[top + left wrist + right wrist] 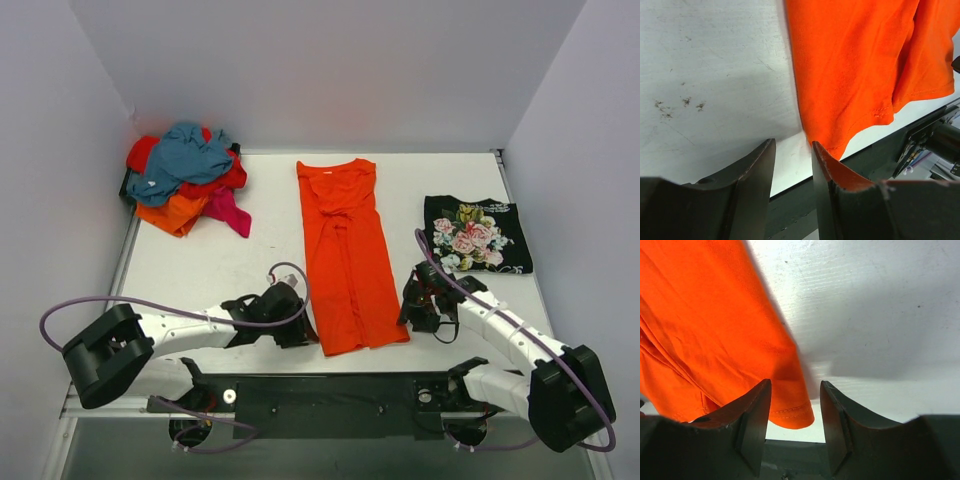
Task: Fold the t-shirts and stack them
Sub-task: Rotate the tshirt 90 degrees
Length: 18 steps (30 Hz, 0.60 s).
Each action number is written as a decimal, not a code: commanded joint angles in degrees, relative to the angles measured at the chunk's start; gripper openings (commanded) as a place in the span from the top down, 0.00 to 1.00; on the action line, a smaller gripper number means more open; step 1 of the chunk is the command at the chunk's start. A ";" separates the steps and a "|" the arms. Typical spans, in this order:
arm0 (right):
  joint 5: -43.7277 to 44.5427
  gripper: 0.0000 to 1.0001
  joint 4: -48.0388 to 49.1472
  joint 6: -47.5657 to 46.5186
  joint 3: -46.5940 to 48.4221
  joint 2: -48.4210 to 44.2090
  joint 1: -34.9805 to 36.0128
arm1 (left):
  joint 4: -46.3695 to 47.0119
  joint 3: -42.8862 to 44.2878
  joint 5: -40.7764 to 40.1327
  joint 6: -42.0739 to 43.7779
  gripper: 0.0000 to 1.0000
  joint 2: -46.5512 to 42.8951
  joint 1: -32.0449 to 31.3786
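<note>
A bright orange t-shirt [347, 255] lies as a long strip down the middle of the table. My left gripper [303, 334] is open at the strip's near left corner. In the left wrist view [793, 143] bare table shows between the fingers and the orange cloth [855, 65] runs just beside the right finger. My right gripper [410, 312] is open at the near right corner. In the right wrist view [795, 383] the orange hem corner [790, 412] lies between the fingers, ungripped. A folded black floral t-shirt [477, 235] lies at the right. Teal, red, orange and magenta shirts are piled [188, 178] at the back left.
The white table [220, 270] has grey walls on three sides. A black rail [330, 395] with the arm bases runs along the near edge, just below the orange shirt's hem. Purple cables loop from both arms.
</note>
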 commanded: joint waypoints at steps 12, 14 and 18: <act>-0.62 0.63 -4.78 0.95 -0.14 -3.39 0.88 | 8.81 0.71 1.09 -4.86 0.56 5.78 -2.19; -0.80 0.63 -5.04 1.12 -0.14 -3.65 0.88 | 9.96 0.97 1.35 -5.39 0.56 7.19 -2.63; -1.06 0.63 -5.83 1.39 -0.14 -4.01 0.89 | 12.24 0.80 1.97 -6.53 0.70 9.56 -3.34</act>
